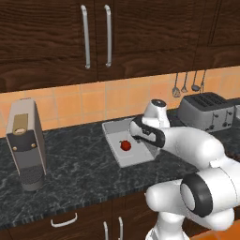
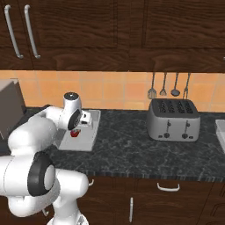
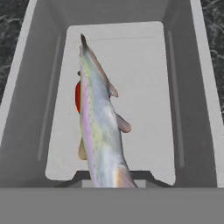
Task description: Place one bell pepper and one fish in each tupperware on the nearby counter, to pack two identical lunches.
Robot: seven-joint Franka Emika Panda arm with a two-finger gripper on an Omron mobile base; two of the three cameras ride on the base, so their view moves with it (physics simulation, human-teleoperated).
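A light-grey tupperware (image 1: 114, 142) (image 2: 90, 141) (image 3: 26, 109) sits on the speckled counter (image 1: 75, 173) (image 2: 132, 149). On its floor lies a red bell pepper (image 1: 125, 145) (image 2: 74, 133) (image 3: 78, 97). My gripper (image 3: 114, 178) hangs right above the tub, shut on a long silvery fish (image 3: 98, 127). The fish dangles tail-down over the tub floor and partly hides the pepper in the hand view. In both base views my arm's wrist covers the fish. The rim of another light-grey tub (image 2: 221, 132) peeks in at the far right edge.
A grey slotted toaster (image 1: 206, 111) (image 2: 172, 119) stands to the right of the tub. A tall coffee machine (image 1: 26, 143) (image 2: 9, 110) stands at the left. Utensils (image 2: 169, 85) hang on the tiled wall, and dark wall cabinets (image 1: 93, 33) hang above.
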